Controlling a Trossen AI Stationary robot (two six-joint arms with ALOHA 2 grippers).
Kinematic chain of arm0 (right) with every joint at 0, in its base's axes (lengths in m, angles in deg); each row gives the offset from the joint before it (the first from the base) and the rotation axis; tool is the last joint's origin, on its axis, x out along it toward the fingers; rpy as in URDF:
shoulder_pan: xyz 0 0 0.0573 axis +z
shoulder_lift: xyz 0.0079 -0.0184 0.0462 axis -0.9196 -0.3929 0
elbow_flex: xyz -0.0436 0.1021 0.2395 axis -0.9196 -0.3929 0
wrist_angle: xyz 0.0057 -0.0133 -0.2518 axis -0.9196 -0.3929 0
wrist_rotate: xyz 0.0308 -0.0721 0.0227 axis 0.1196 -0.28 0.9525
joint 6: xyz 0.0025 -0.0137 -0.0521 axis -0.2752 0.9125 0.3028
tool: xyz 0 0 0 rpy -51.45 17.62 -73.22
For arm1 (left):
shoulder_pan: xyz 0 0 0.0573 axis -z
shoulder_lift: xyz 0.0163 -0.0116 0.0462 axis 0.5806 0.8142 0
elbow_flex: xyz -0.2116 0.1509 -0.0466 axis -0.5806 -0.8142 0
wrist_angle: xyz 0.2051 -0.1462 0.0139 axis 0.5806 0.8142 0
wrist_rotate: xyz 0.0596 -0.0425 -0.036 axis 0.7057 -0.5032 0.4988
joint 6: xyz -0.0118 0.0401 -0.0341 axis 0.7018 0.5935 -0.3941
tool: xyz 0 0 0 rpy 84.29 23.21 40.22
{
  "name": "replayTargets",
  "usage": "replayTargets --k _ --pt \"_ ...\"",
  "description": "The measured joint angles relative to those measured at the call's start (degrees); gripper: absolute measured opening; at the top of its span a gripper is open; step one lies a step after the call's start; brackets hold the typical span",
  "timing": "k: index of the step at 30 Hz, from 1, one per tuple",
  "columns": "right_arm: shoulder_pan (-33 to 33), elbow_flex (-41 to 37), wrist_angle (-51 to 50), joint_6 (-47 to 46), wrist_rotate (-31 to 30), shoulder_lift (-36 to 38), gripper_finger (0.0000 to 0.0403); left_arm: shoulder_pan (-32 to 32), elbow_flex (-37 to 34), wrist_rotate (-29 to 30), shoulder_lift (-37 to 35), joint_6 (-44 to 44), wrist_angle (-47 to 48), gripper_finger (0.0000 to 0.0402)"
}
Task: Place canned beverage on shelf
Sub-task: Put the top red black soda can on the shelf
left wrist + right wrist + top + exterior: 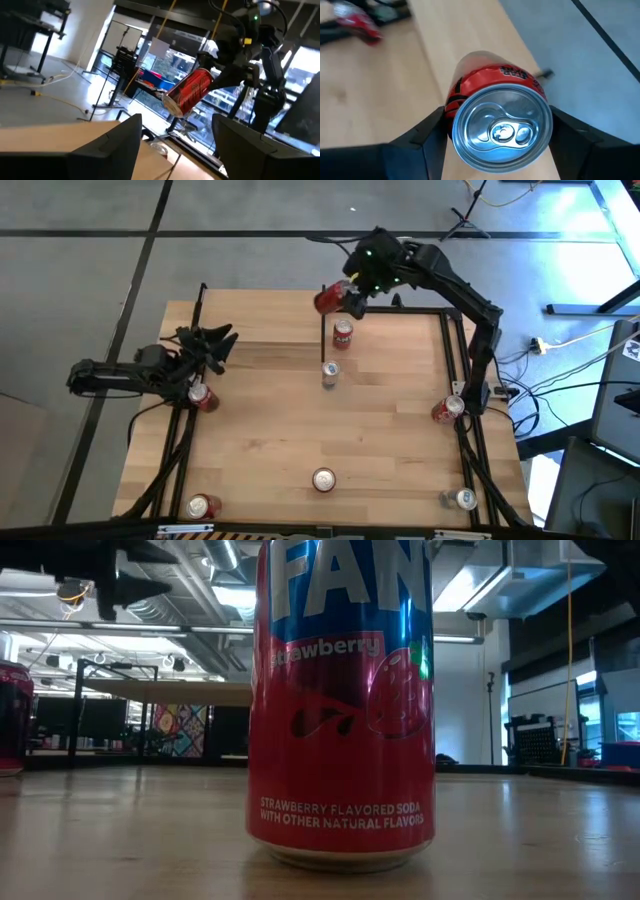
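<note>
My right gripper is shut on a red can at the table's far edge, raised by the right end of the light-wood shelf. In the low view the shelf shows as a board on thin black posts. In the right wrist view the can's silver lid faces the camera, between the two fingers. The left wrist view shows the can tilted in the air. My left gripper is open and empty at the table's left side, next to a red can that stands on the table. My right gripper pinches the can's side walls near its lid end between its two fingers. The can's length runs along the fingers, its base end sticking out past them. The can is lifted clear and tilted, base end lower.
Several other cans stand on the table: two near the far middle, one at the right edge, and ones along the near edge. A strawberry soda can fills the low view. Black frame bars run along the right side.
</note>
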Motion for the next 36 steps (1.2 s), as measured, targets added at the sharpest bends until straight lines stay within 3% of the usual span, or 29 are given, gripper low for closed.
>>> replayTargets --k 10,19,23,28,36 --pt "3.8 -0.1 8.4 2.6 5.0 -0.6 0.0253 -0.2 17.4 -1.3 17.8 10.2 1.3 0.0198" --pt "6.1 -0.1 13.1 2.7 10.1 -2.4 0.0253 -6.2 30.9 -14.4 29.9 7.0 14.3 0.0145" --pt "7.3 -0.1 13.9 3.2 12.7 -3.3 0.0253 -10.0 33.0 -15.8 32.8 7.0 18.6 0.0121" --pt "8.2 -0.1 15.8 3.8 13.0 -3.6 0.0253 -14.2 33.1 -21.8 35.4 6.9 20.8 0.0100" --pt "8.3 -0.1 17.5 3.3 12.1 -3.8 0.0253 -15.3 33.1 -23.8 38.9 6.6 21.0 0.0089"
